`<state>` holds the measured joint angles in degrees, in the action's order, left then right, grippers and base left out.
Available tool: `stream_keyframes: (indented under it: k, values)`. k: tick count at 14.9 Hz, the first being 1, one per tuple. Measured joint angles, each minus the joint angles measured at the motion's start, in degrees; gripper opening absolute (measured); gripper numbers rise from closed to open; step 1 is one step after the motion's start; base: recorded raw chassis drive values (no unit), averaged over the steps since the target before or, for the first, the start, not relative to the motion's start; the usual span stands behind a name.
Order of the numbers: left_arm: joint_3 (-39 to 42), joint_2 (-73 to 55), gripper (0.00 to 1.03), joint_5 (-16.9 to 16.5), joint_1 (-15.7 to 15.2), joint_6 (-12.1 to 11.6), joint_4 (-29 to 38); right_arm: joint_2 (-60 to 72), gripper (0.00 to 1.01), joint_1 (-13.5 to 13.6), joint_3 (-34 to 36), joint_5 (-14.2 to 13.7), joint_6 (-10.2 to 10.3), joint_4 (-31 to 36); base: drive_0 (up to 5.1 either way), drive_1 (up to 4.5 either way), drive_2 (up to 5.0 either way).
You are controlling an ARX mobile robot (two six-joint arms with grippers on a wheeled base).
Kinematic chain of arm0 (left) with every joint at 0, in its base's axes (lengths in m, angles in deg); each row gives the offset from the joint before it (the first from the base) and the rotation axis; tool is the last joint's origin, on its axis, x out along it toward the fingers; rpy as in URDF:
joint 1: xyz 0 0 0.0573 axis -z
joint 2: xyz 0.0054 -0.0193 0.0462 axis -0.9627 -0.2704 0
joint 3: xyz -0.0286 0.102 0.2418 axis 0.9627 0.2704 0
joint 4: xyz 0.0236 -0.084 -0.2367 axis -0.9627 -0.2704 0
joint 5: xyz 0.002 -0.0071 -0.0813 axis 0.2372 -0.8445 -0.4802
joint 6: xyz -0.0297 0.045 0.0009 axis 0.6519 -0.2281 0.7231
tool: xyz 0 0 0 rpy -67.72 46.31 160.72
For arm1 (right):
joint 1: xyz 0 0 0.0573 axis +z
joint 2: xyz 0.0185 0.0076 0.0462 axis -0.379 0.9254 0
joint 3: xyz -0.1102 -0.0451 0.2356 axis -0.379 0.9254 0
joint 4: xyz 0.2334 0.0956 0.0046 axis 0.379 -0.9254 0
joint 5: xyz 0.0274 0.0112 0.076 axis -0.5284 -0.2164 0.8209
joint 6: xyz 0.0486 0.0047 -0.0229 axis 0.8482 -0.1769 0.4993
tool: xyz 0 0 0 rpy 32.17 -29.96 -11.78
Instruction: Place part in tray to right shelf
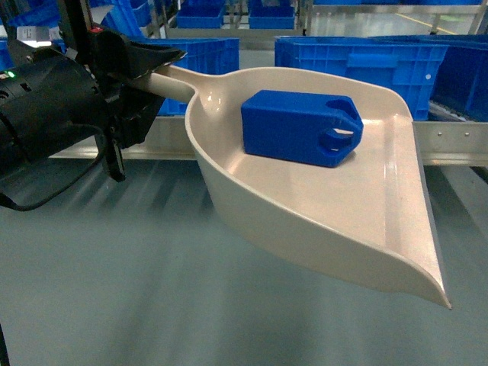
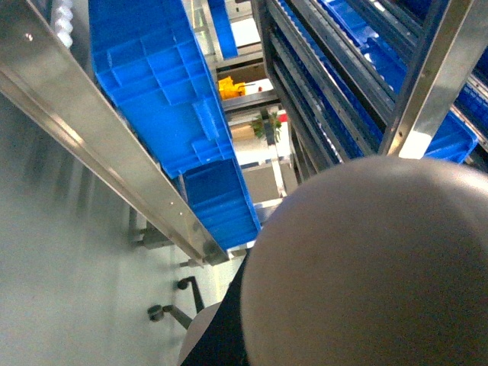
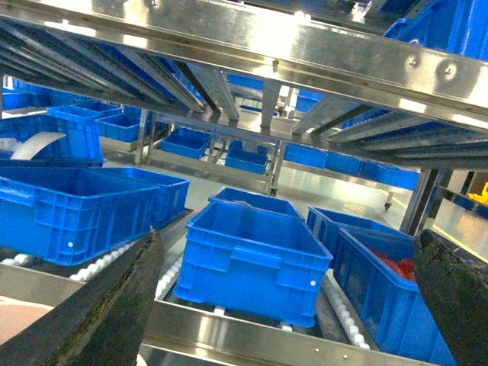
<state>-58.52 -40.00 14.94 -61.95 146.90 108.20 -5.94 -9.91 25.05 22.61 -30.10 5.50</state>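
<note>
The tray (image 1: 320,221), a glossy beige scoop, is held in the air by its handle at the upper left of the head view, its wide flat lip turned to the right. The part (image 1: 301,127), a boxy bright blue block, lies in the tray's bowl near the back wall, its notched lug end pointed toward the lip. Behind it the shelf (image 1: 450,142) is seen, with a flat steel rail, white rollers and blue crates.
</note>
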Motion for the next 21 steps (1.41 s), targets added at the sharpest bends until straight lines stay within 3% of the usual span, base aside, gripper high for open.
stream_keyframes:
  k: [21]
  values:
    - [0.00, 0.00, 0.14, 0.22, -0.46, 0.02, 0.35, 0.02, 0.98, 0.00, 0.00, 0.04, 0.00, 0.07, -0.4, 4.49, -3.7]
